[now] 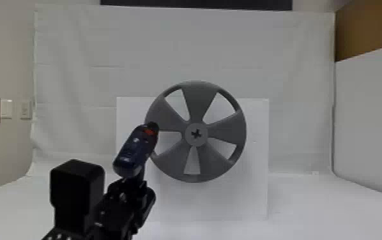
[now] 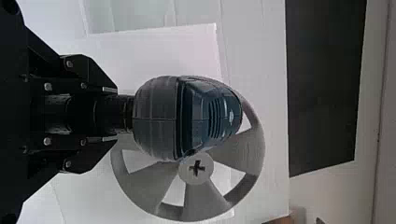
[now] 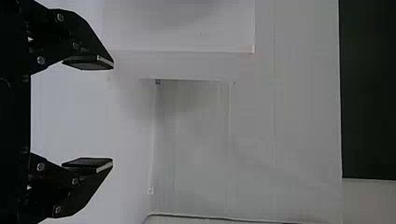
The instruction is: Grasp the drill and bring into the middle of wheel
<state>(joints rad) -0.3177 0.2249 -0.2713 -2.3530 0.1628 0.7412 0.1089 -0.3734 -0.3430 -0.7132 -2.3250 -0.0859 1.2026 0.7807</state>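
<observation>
Drill (image 1: pixel 136 150) sits up above the left pincer (image 1: pixel 130 185), and its black nose leans forward and to the right. The left pincer is closed tight on the drill's handle (image 2: pixel 123 112). The big gray wheel (image 1: pixel 196 92) stands up in front of the left pincer, over to its right. The wheel's round middle (image 1: pixel 188 140) has a dark cross on it and is farther right than the drill's nose. A white board (image 1: pixel 257 191) is behind the wheel. The right pincer (image 3: pixel 112 113) is wide, with its two black fingers (image 3: pixel 88 63) well apart.
</observation>
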